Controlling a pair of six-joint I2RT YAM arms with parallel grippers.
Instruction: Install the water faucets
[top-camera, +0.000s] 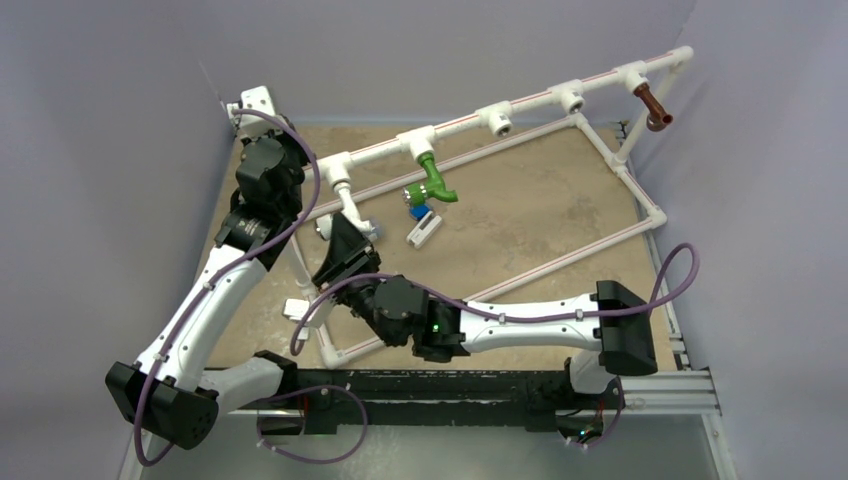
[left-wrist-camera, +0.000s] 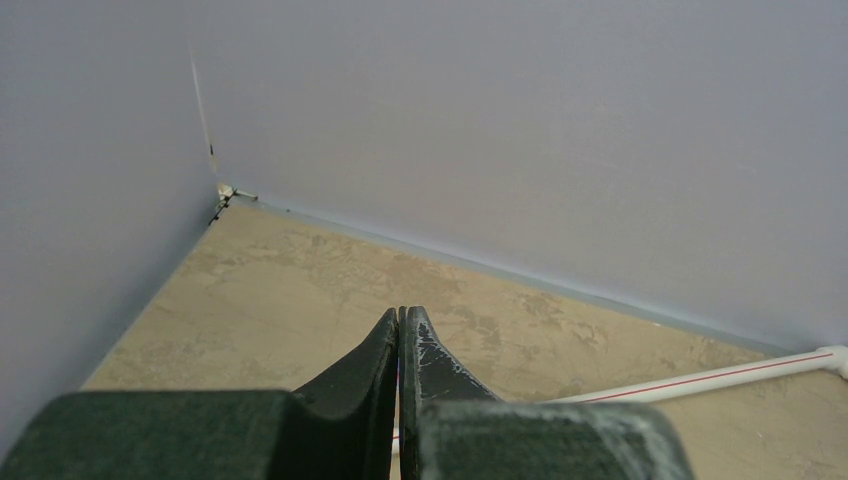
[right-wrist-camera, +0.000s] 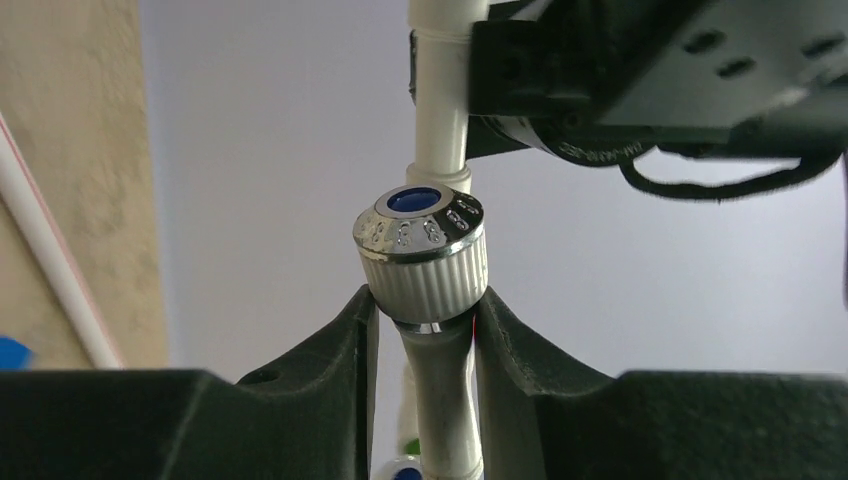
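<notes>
The white faucet (top-camera: 352, 208) hangs from the leftmost tee of the pipe frame (top-camera: 600, 150). In the right wrist view its ribbed knob with a silvery top (right-wrist-camera: 420, 250) sits between my fingertips, and its stem runs down between the fingers. My right gripper (right-wrist-camera: 425, 305) (top-camera: 343, 245) is shut on this white faucet just under the knob. The green faucet (top-camera: 435, 182) hangs from the tee beside it. The brown faucet (top-camera: 655, 108) hangs at the far right end. My left gripper (left-wrist-camera: 400, 312) is shut and empty, pointing at the back left corner.
Two white tees (top-camera: 497, 120) (top-camera: 570, 98) on the top pipe carry nothing. A small blue-and-white block (top-camera: 420, 222) lies on the tan board below the green faucet. My left arm (right-wrist-camera: 650, 70) hangs close by the left end of the top pipe. Walls enclose the back and sides.
</notes>
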